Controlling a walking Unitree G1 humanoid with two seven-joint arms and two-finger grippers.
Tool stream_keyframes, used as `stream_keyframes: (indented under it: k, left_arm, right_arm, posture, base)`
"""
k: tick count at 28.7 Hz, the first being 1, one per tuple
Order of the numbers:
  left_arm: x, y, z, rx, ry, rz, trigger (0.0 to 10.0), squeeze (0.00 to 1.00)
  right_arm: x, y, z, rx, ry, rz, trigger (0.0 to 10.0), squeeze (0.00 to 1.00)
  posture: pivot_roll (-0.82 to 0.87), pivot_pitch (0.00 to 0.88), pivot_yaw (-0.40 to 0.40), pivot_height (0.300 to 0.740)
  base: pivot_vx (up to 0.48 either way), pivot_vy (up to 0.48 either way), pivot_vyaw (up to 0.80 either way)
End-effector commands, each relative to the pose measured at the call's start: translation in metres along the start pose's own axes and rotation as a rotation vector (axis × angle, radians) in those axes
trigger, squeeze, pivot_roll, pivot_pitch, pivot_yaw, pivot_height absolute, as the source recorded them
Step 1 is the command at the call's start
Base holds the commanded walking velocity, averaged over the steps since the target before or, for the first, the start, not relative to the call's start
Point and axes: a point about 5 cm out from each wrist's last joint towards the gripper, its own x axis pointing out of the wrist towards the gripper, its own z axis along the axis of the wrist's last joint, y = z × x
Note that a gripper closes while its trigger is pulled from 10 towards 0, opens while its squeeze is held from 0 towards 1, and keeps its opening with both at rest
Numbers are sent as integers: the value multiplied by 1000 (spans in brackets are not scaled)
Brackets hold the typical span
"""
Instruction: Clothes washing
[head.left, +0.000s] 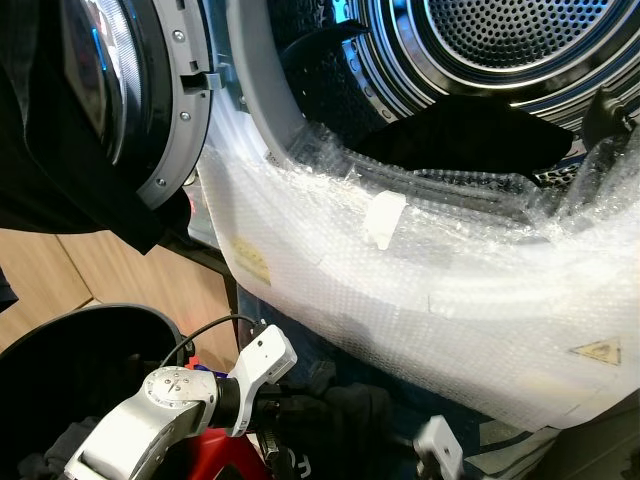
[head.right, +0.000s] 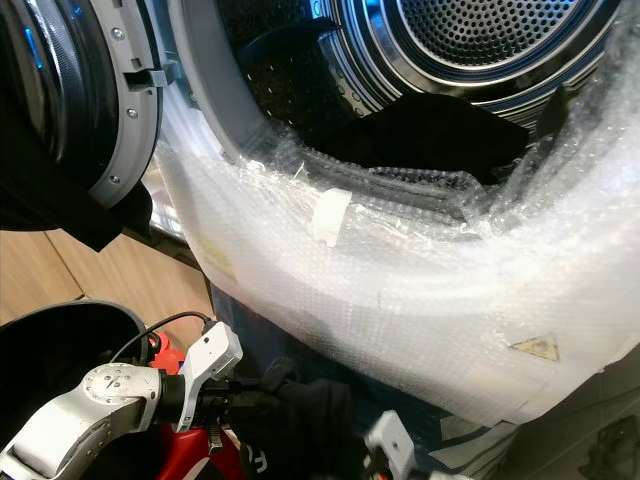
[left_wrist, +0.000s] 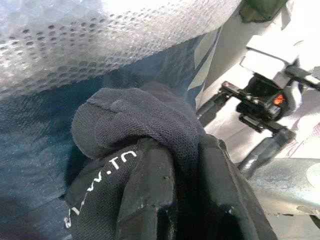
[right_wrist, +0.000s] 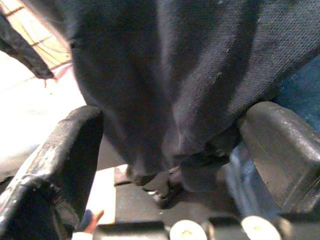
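Washer drum (head.left: 520, 40) open before you, your left gripper (left_wrist: 175, 165) clamped on dark garment (left_wrist: 135, 120) below bubble-wrapped rim (head.left: 420, 290), your right gripper (right_wrist: 170, 165) spread wide around hanging cloth.

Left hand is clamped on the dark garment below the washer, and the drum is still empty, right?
Not quite. The left hand does clamp the dark garment, but the drum isn't empty: the left eye view shows dark clothing lying at its mouth.

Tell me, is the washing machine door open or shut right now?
Open. The round door is swung out to the robot's left, leaving the perforated drum exposed, with dark clothing lying at its mouth.
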Motion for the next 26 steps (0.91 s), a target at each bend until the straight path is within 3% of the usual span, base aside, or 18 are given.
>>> stream_keyframes:
  k: [1,10,11,13,18,26]
  left_arm:
    - [1,4,9,60,-6,-7,0,0]
    - [10,2,12,91,5,-45,0,0]
    - [13,2,14,95,0,-56,0,0]
    - [15,1,16,101,-5,-66,0,0]
    - [22,0,19,118,-1,-103,0,0]
    - [36,3,30,143,-28,-124,0,0]
  right_arm:
    - [-1,-2,12,-41,-14,10,10000,1000]
    - [11,5,32,-21,-101,15,10000,1000]
    - [15,8,35,-31,-106,28,10000,55]
    - [17,11,36,-34,-109,41,10000,0]
    - [23,15,44,15,-165,58,10000,0]
    - [30,24,50,3,-150,131,10000,0]
  posture:
    - [-3,0,3,740]
    - [0,0,5,740]
    - [5,0,4,740]
    - [9,0,4,740]
    - [-2,0,7,740]
    - [5,11,3,740]
  base:
    - [0,0,0]
    - [0,0,0]
    - [0,0,0]
    - [0,0,0]
    - [0,0,0]
    - [0,0,0]
